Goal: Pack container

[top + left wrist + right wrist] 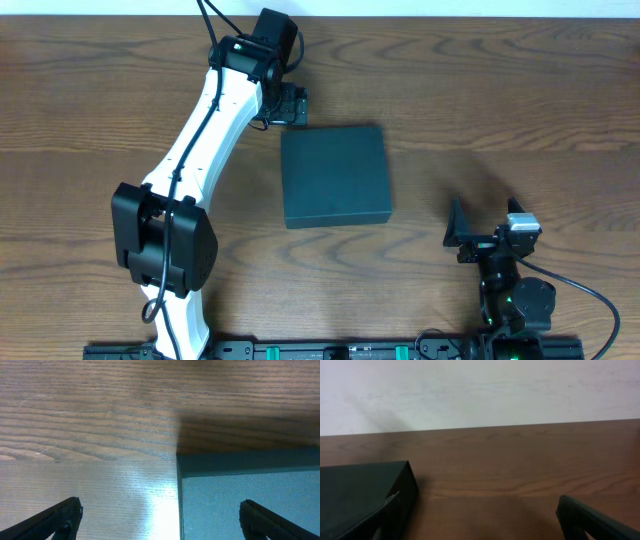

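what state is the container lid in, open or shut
Shut: the container lies flat, its teal top unbroken from overhead, no flap raised.

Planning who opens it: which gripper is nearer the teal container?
Left. The left gripper hovers at the container's far left corner, one finger over its top. The right gripper sits apart, off its near right corner.

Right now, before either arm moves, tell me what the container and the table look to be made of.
Container: rigid, matte dark teal-green, crisp edges, fine grainy surface in the left wrist view; probably covered board or plastic, unclear which. Table: brown wood grain with a soft sheen where light glares; wood or wood-look laminate.
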`<control>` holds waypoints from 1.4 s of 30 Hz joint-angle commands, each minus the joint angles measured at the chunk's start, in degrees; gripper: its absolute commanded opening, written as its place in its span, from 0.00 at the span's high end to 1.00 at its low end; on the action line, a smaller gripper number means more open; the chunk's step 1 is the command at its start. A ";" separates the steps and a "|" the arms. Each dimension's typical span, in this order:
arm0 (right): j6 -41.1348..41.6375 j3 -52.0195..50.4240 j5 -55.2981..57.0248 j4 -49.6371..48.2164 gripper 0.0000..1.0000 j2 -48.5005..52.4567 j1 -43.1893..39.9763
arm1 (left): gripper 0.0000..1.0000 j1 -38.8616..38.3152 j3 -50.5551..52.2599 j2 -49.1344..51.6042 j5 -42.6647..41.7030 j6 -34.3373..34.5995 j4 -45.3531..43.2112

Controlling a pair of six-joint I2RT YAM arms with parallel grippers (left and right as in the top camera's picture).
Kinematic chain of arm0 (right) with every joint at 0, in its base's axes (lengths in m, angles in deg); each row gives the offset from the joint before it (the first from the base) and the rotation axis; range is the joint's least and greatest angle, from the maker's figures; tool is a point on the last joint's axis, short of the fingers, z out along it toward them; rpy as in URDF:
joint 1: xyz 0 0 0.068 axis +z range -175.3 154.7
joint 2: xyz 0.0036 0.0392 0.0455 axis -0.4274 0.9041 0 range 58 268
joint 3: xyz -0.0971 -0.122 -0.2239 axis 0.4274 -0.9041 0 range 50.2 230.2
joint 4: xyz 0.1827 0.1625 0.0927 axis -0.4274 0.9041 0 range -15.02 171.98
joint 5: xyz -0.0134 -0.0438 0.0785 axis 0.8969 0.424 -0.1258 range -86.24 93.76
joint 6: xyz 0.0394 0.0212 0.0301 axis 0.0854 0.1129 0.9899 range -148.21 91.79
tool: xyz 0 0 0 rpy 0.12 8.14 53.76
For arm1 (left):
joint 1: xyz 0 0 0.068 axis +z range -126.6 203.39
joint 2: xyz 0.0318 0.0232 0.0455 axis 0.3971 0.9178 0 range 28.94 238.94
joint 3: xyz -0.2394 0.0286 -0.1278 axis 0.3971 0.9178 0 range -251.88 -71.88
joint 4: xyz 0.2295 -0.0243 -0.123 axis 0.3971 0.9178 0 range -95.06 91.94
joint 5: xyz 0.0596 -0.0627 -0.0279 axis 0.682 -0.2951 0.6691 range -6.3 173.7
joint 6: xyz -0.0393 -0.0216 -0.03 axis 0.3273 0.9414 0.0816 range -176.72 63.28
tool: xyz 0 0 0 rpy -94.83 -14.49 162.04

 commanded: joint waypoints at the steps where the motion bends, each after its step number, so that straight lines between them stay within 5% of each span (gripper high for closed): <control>1: -0.35 -0.13 -0.24 0.24 0.01 -0.50 -0.76 | 0.01 0.07 0.09 -2.19 1.09 0.35 0.11; 24: -0.35 -0.13 -0.24 0.24 0.01 -0.50 -0.76 | 0.01 0.31 0.11 -3.41 1.14 0.33 0.20; 33: -0.35 -0.13 -0.24 0.24 0.01 -0.50 -0.76 | 0.01 5.44 0.11 -20.46 11.91 -1.18 -8.13; 42: -0.35 -0.13 -0.24 0.24 0.01 -0.50 -0.76 | 0.01 17.35 0.11 -43.41 12.94 -1.18 -23.04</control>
